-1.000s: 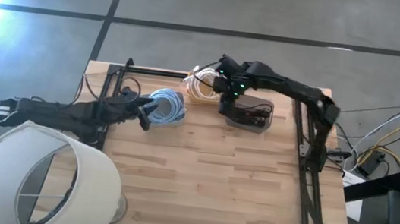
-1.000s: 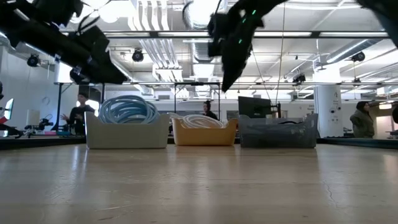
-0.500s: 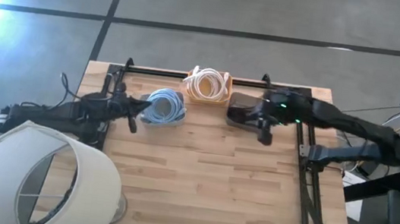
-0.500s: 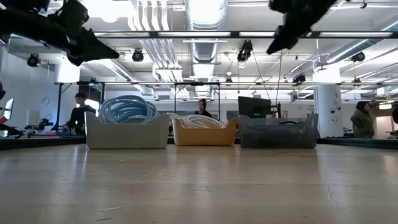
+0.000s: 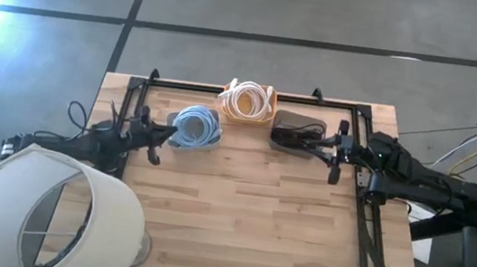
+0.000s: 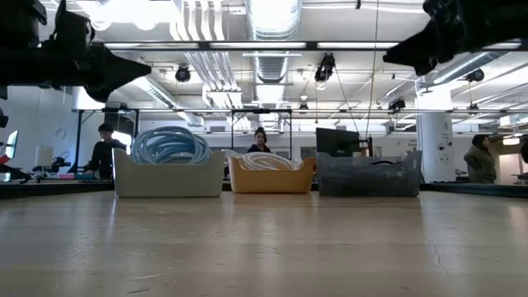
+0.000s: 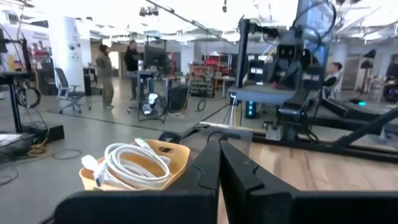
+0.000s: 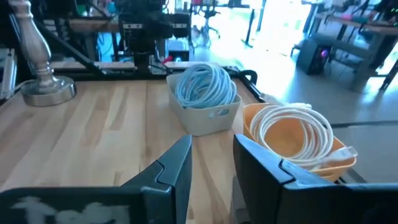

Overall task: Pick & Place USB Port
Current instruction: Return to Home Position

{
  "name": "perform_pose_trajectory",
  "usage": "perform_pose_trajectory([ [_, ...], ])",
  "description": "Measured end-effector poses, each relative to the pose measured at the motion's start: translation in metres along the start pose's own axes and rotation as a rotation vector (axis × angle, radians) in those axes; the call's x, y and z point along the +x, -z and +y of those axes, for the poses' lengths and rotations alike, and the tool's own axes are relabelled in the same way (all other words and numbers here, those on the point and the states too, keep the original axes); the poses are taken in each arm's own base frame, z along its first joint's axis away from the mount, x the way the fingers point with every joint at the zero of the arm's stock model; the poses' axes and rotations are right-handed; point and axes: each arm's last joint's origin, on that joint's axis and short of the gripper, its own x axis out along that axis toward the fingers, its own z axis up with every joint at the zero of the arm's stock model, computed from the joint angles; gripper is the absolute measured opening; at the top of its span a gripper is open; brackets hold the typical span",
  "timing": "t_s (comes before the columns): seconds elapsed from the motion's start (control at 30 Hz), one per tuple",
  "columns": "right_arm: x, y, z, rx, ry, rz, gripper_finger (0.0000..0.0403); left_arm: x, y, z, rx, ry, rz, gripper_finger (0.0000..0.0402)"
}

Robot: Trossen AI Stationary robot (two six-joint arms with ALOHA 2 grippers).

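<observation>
High view, table: the wooden table (image 5: 245, 226) is filling the middle of the frame, with a white lampshade (image 5: 46, 215) sitting at lower left.
High view, bins: three are standing in a row at upper middle. The gray bin (image 5: 205, 149) is holding the coiled light blue cable (image 5: 195, 126). The yellow bin (image 5: 222, 106) is holding the white cable (image 5: 247, 101). A dark bin (image 5: 298, 127) is sitting to their right.
High view, arms: the left gripper (image 5: 162, 133) is hovering at left centre, just beside the gray bin. The right gripper (image 5: 333, 150) is hovering at right centre, just beside the dark bin.
Low view: the three bins are lining up across the middle. Both grippers are hanging in the upper corners, well above the table. A person (image 6: 261, 140) is standing behind the yellow bin.
Left wrist view: the left gripper's fingers are pressing together with nothing between them. The yellow bin with the white cable is lying beyond.
Right wrist view: the right gripper's fingers are standing spread, gripping nothing. The gray bin and the yellow bin are sitting side by side beyond them.
</observation>
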Motion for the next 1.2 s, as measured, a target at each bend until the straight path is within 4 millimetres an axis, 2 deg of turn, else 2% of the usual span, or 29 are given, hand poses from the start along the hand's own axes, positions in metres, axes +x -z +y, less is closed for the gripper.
perform_pose_trajectory([
  [0.23,-0.008,0.04,0.003,0.023,0.008,-0.048,0.0101,-0.002,0.003,-0.001,0.033,0.058,0.003,0.0007],
  [0.4,-0.017,0.059,0.005,0.068,0.009,-0.104,0.0094,-0.005,0.002,-0.003,0.026,0.14,-0.01,0.001],
  [0.63,-0.027,0.072,0.007,0.039,0.014,-0.185,0.0092,-0.01,0.001,-0.002,0.025,0.139,-0.019,0.0009],
  [0.83,-0.022,0.082,0.007,0.081,0.012,-0.125,0.0095,-0.012,0.004,-0.002,0.032,0.139,0.007,0.0011],
  [1.2,-0.015,0.092,0.004,0.153,0.107,-0.203,0.0084,-0.011,0.007,-0.002,0.032,0.131,0.034,0.0012],
])
